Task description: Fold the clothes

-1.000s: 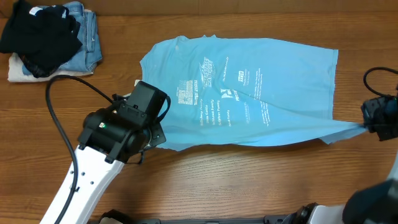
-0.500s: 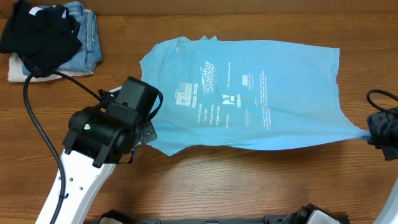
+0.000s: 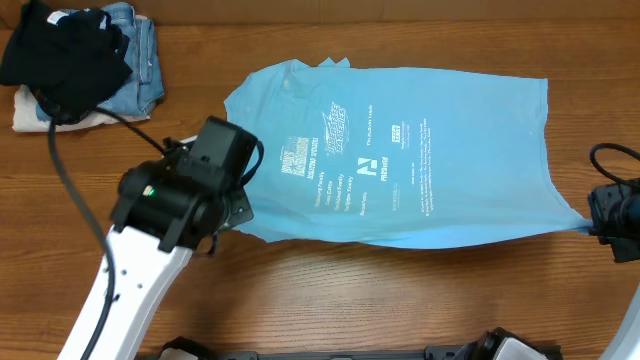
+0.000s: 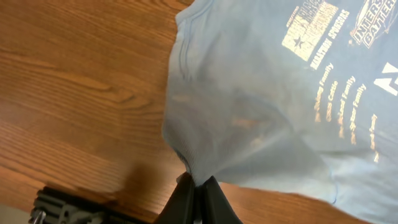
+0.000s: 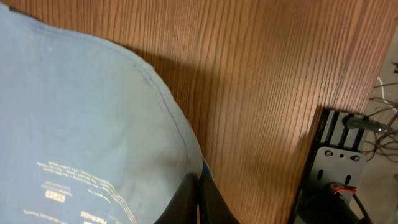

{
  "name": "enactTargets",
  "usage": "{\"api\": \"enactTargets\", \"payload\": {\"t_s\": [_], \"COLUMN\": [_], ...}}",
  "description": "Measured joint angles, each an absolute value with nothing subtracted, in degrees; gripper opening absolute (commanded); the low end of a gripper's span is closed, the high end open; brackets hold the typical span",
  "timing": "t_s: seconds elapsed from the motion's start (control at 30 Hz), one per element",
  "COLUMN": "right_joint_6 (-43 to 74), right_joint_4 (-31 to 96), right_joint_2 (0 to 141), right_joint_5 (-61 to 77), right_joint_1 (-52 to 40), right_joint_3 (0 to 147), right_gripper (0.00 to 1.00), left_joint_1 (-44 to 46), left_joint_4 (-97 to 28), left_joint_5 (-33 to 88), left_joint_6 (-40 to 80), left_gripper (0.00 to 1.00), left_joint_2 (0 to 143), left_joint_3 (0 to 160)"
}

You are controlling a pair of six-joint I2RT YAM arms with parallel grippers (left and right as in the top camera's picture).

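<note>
The clothes [image 3: 400, 150], a light sky-blue T-shirt with white print facing up, lie stretched across the wooden table. My left gripper [image 4: 198, 183] is shut on the shirt's near left corner [image 4: 186, 158], and the cloth rises into the closed fingers. In the overhead view the left arm's head [image 3: 200, 185] covers that corner. My right gripper [image 5: 198, 183] is shut on the shirt's near right corner [image 5: 186, 155]. Seen from overhead, that corner is drawn into a thin point [image 3: 575, 222] at the table's right side.
A pile of a black garment [image 3: 65, 50] on blue jeans [image 3: 140, 45] sits at the back left corner. A black cable [image 3: 70, 180] loops from the left arm over the table. The table's near edge and a black mount [image 5: 339, 162] lie just beyond the right gripper.
The shirt's near right corner has been pulled toward the near edge and raised; the diagonal crease is gone. The left arm shifted slightly left and back, and both grips stayed on the corners.
</note>
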State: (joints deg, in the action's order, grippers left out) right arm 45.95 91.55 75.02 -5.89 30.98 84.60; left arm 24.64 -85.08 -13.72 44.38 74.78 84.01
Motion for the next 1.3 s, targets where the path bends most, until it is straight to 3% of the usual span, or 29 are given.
{"api": "enactTargets", "payload": {"t_s": [0.2,0.9,1.3], "right_joint_6": [49.3,50.9,49.8], "right_joint_4": [91.0,70.4,58.1], "right_joint_2": [75.1,76.5,76.6], "right_joint_5": [-7.1,-7.9,-7.9], "right_joint_1": [31.0,31.0,31.0], "right_joint_3": [84.5,67.4,66.0], "right_gripper": [0.04,0.04,0.05], "left_joint_1": [24.6,24.6,24.6], "left_joint_4": [-79.2,-61.4,-52.6], "left_joint_5": [-13.8,-17.0,-17.2], "left_joint_6": [43.3,40.0,38.5], "left_gripper": [0.04,0.04,0.07], "left_joint_2": [80.6,92.0,97.2], "left_joint_3": [84.0,84.1,84.1]}}
